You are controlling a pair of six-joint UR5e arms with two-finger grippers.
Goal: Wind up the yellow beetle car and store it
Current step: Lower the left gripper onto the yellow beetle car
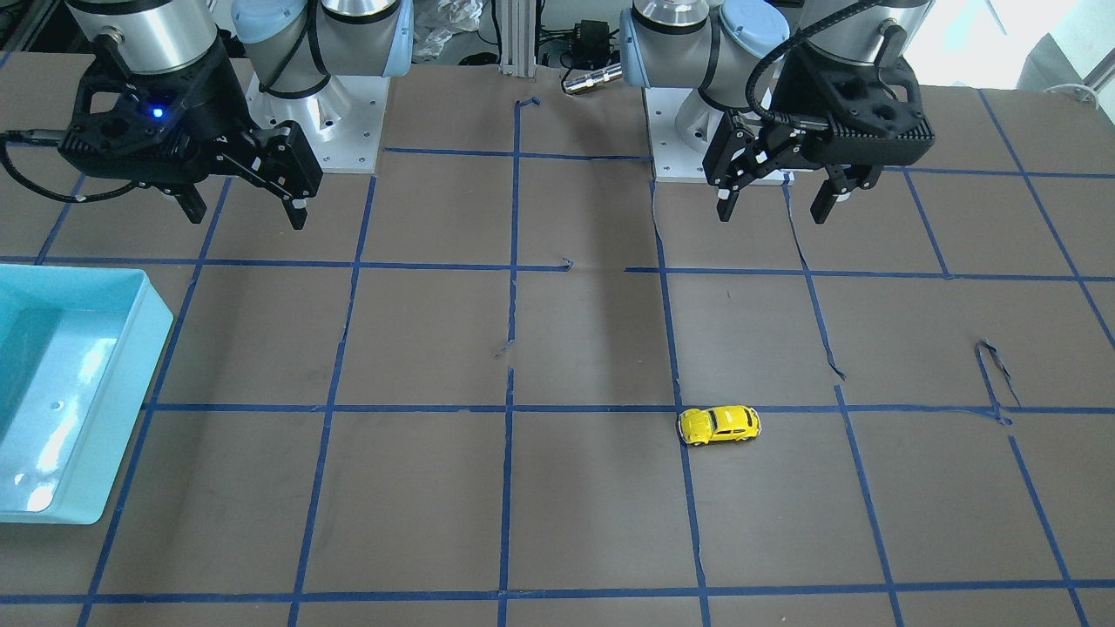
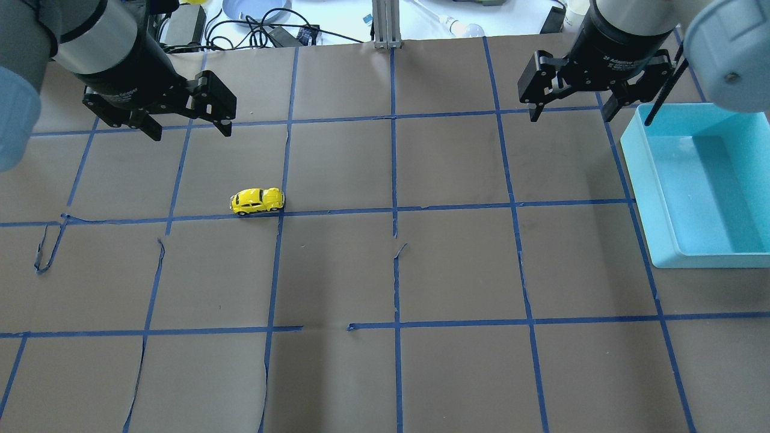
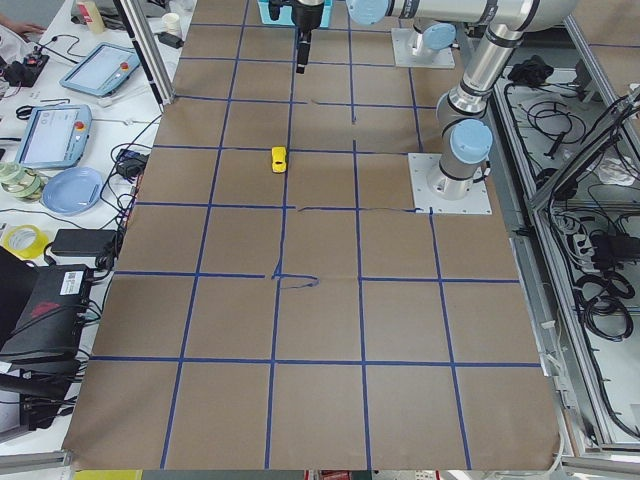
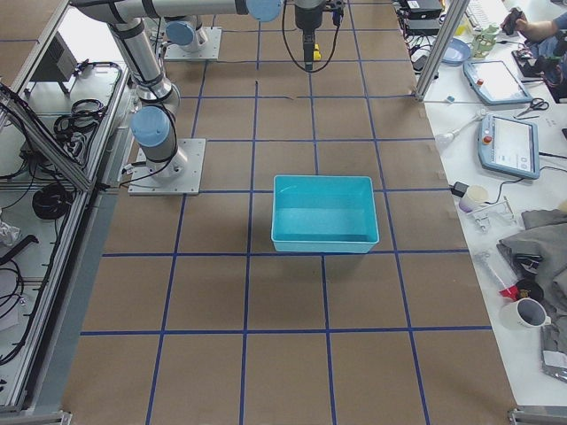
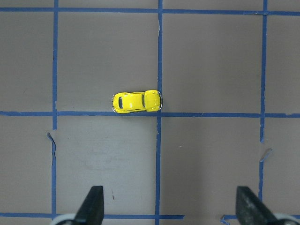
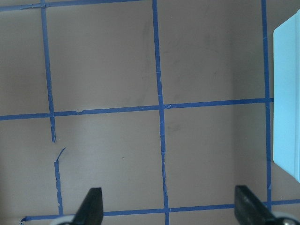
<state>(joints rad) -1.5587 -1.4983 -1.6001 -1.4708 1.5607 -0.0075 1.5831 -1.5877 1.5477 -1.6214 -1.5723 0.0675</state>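
The yellow beetle car [image 2: 257, 201] stands on its wheels on the brown paper, on a blue tape line in the left half of the table. It also shows in the front view [image 1: 719, 424], the left side view [image 3: 279, 159] and the left wrist view [image 5: 137, 101]. My left gripper [image 2: 191, 131] is open and empty, raised above the table and set back from the car; its fingers [image 5: 91, 206] frame the lower edge of the wrist view. My right gripper [image 2: 570, 114] is open and empty, high beside the teal bin [image 2: 651, 192].
The teal bin [image 1: 157, 322] is empty and sits at the table's right end; its edge shows in the right wrist view [image 6: 288, 93]. Blue tape lines grid the paper, with some torn and lifted strips [image 2: 42, 252]. Clutter lies beyond the far edge.
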